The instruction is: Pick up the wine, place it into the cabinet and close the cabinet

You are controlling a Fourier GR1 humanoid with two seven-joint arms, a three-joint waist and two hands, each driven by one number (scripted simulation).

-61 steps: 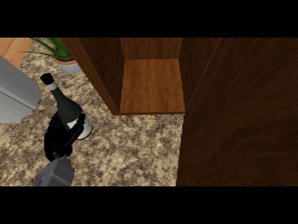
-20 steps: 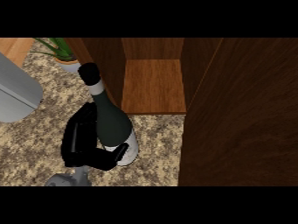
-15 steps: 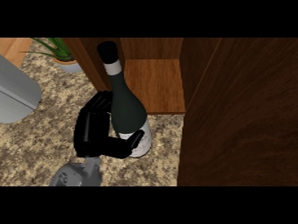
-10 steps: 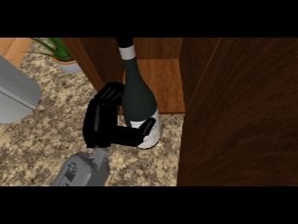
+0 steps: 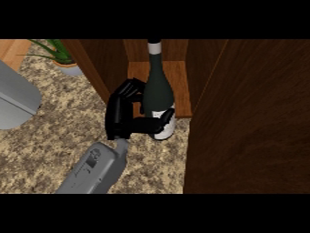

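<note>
A dark wine bottle (image 5: 156, 88) with a white label near its base stands nearly upright at the mouth of the open wooden cabinet (image 5: 110, 73). Its neck reaches up in front of the cabinet's back. Its base is still in front of the front edge of the cabinet's shelf (image 5: 178, 86). My left hand (image 5: 120, 113) is shut on the bottle's lower body from the left, fingers curled behind it and thumb across the label. Whether the base rests on anything is hidden. My right hand shows nowhere.
The cabinet's dark door (image 5: 258, 127) stands open at the right, filling that side. A big grey rounded object (image 5: 6, 95) sits at the left edge. A potted plant (image 5: 60, 57) stands at the back left. Speckled stone counter (image 5: 43, 154) lies below.
My left hand has carried the bottle from the counter's left up and to the right, until it reaches the cabinet's opening. The bottle has stayed upright in the hand throughout.
</note>
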